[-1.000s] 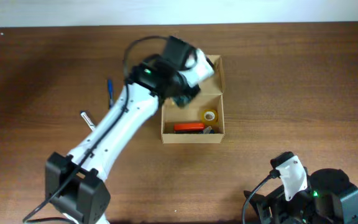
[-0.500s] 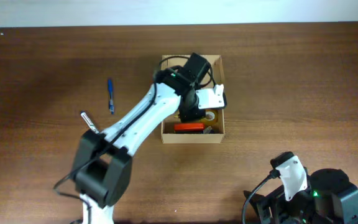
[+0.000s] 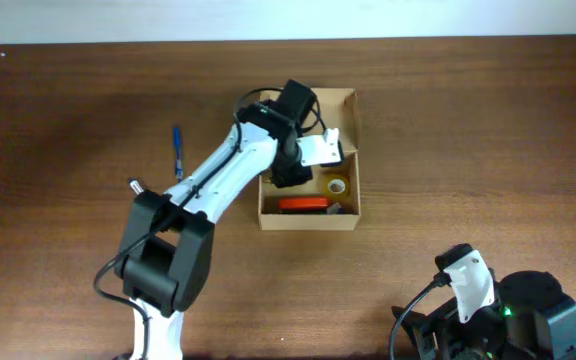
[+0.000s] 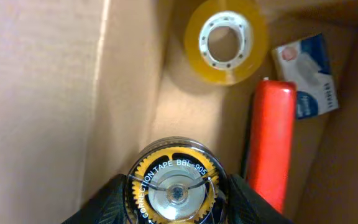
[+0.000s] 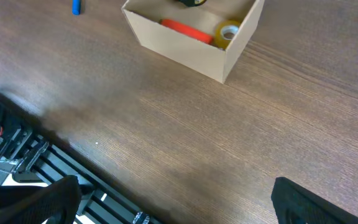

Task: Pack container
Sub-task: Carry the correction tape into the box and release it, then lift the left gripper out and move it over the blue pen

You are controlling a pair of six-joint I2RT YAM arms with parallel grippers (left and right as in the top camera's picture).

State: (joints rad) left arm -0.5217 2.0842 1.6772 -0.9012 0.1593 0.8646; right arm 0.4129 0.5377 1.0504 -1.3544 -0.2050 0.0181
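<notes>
Nearest, the right gripper hangs over the table, its jaws wide apart. Farther out, past mid-table, sits the container, open at the top, a blue pen well to its left. Inside it the left gripper is clamped on a round correction tape; nearer than that lie a red tube, a white packet and a yellow tape roll.

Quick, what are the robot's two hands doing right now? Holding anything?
Left gripper: closed on a round clear correction tape dispenser with a yellow wheel, inside the tan cardboard box.
Right gripper: open, holding nothing.
</notes>
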